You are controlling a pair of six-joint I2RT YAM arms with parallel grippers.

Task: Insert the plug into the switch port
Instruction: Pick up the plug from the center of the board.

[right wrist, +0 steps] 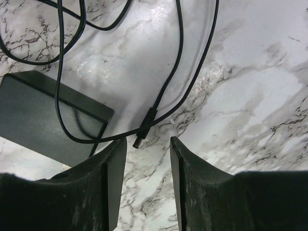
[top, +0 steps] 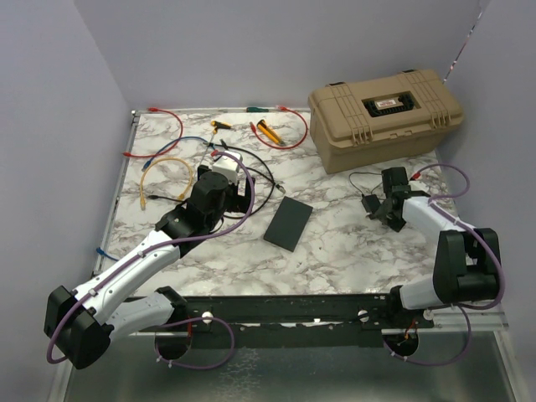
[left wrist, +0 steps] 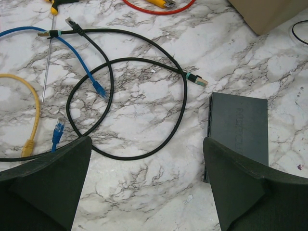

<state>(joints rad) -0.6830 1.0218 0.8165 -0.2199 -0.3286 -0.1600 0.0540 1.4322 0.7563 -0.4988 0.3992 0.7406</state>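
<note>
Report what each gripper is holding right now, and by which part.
Nothing is held. The left gripper is open above the black cable. The right gripper is open, and the power cord's plug lies at its fingertips, not clamped.

I am working over a white marble-patterned surface [top: 352,251] with grey veins. Plain pale grey walls [top: 251,50] are closing it in on the left, back and right. Soft light is glaring off the marble beneath my right side.

White marble table [top: 352,251], dark-grey switch [top: 288,223] at centre, tan case [top: 385,117] upper right, yellow cable [left wrist: 37,108], red cable [left wrist: 159,11] and black cable [left wrist: 184,103] upper left.
</note>
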